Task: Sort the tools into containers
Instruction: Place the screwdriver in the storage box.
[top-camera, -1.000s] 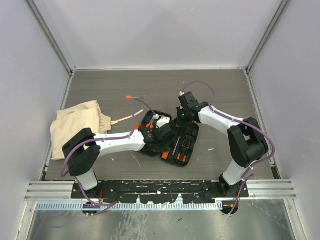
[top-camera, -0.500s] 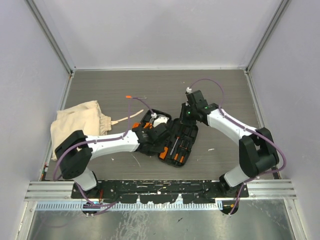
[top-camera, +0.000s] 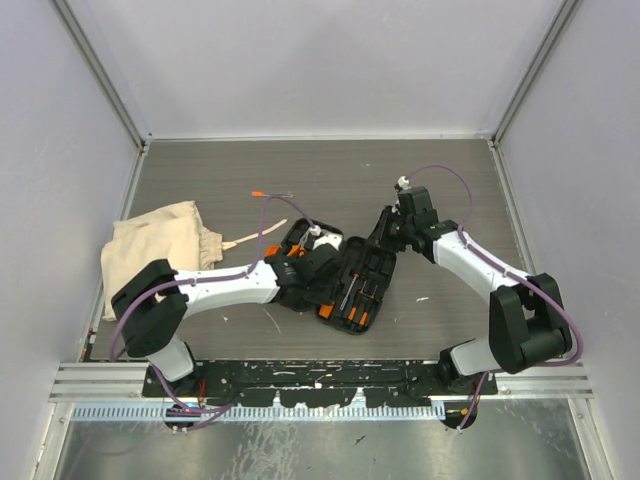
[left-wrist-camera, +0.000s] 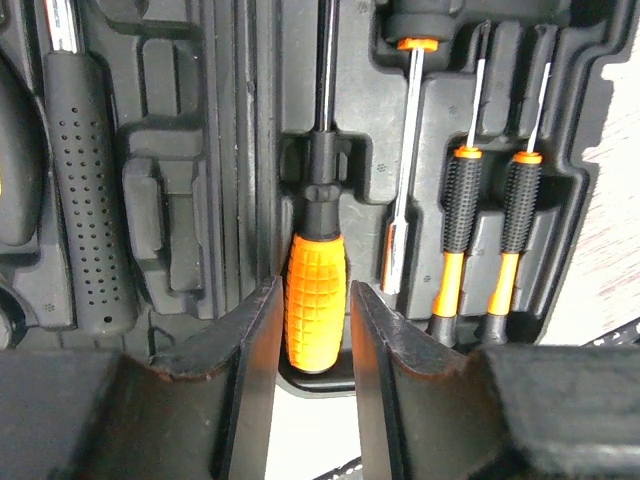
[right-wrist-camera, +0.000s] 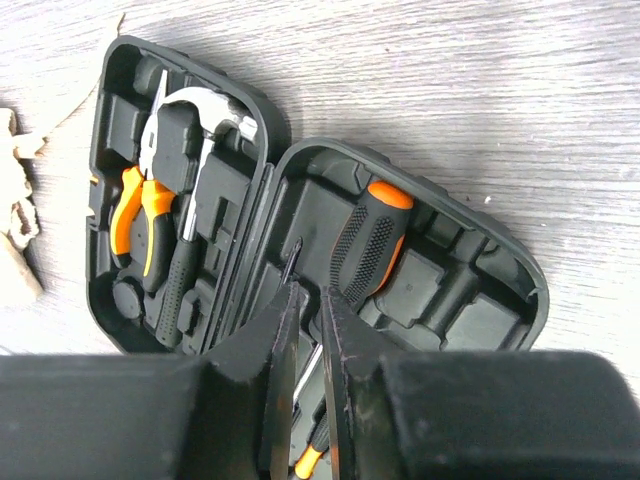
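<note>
From above, the open tool case (top-camera: 375, 270) is lying on the tabletop (top-camera: 330, 170), with the beige cloth bag (top-camera: 150, 250) to its left.

At the left wrist, the left tool (left-wrist-camera: 312, 290) is standing slightly open astride an orange-handled screwdriver (left-wrist-camera: 315, 310), which is sitting in its slot.

At the right wrist, the right tool (right-wrist-camera: 310, 295) is hanging narrowly open and gripping nothing. It is above the case, where the hammer (right-wrist-camera: 190, 260) and the pliers (right-wrist-camera: 140, 215) are lying.

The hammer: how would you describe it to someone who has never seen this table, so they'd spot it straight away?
On the grey table lies an open black tool case. In the half that also holds the orange-handled pliers, the hammer lies beside them. It alone has a curved, shiny steel head and an all-black dotted grip with no orange.
</note>
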